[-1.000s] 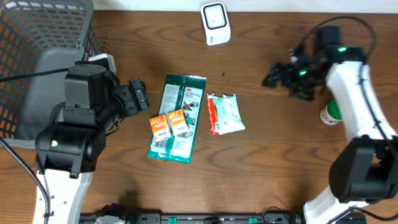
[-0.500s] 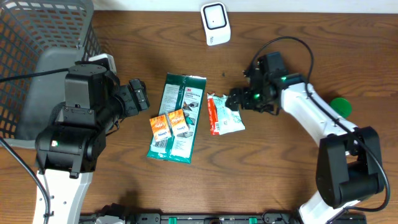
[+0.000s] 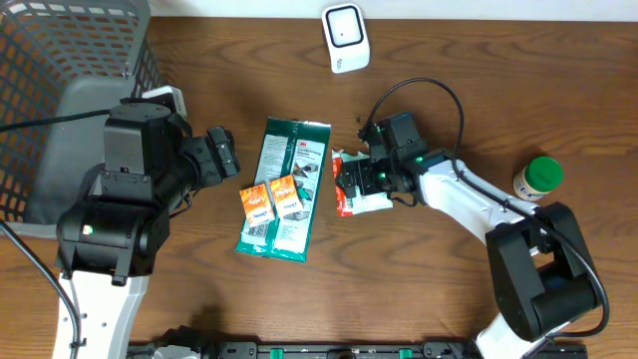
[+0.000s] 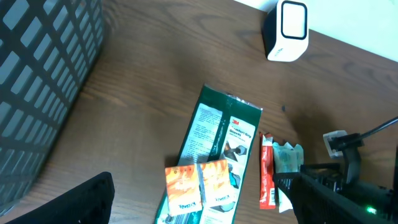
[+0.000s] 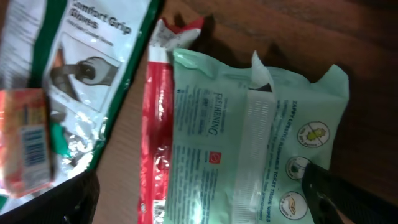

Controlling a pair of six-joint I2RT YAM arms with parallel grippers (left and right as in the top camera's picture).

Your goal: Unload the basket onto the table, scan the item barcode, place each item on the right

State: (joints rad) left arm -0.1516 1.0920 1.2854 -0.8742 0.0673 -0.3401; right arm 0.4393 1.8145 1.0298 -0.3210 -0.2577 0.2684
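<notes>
The right jaws stand fully spread and empty, one finger to each side of the pale green wipes pack (image 5: 249,143). The pack lies flat on the counter (image 3: 399,289), touching a red sachet (image 5: 155,124) on the side toward the green glove package (image 3: 289,184). The left jaws, likewise released, hang beside that package. The scanner (image 3: 344,38) stands well apart.

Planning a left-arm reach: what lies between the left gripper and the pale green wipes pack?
In the overhead view: a long dark green glove packet carrying two orange sachets, then a narrow red packet.
</notes>
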